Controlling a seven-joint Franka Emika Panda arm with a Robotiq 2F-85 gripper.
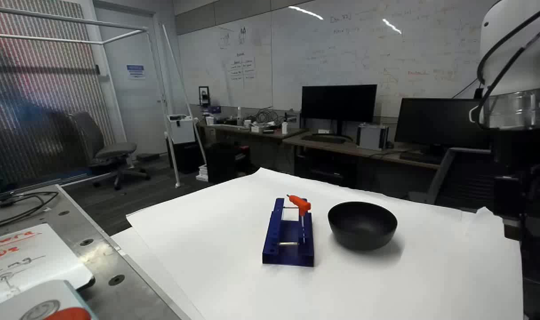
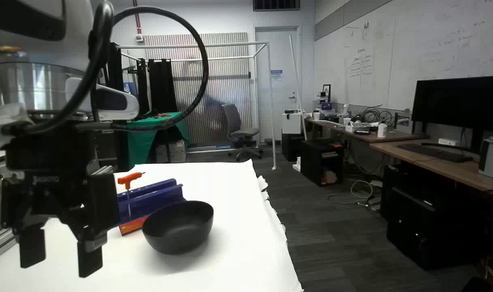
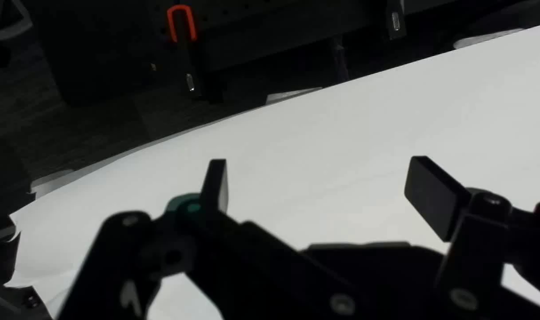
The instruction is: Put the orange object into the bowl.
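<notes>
The orange object is a T-shaped orange handle (image 1: 301,205) on a thin metal shaft. It stands upright in the dark blue rack (image 1: 272,257), and it shows in both exterior views (image 2: 129,178). The black bowl (image 1: 363,235) stands beside the rack on the white table. It also shows in an exterior view (image 2: 179,239), with nothing seen inside. My gripper (image 2: 61,253) is open and empty in the air, apart from the rack and the bowl. In the wrist view my open fingers (image 3: 325,189) have only white sheet between them; orange object, rack and bowl are out of that view.
A white sheet (image 1: 216,266) covers the table, with a ragged edge. A metal bench (image 1: 116,280) with a white board adjoins it. The blue rack (image 2: 157,200) has an orange-red end face near the bowl. Desks with monitors (image 1: 338,104) stand beyond. A cable (image 2: 203,69) loops from the arm.
</notes>
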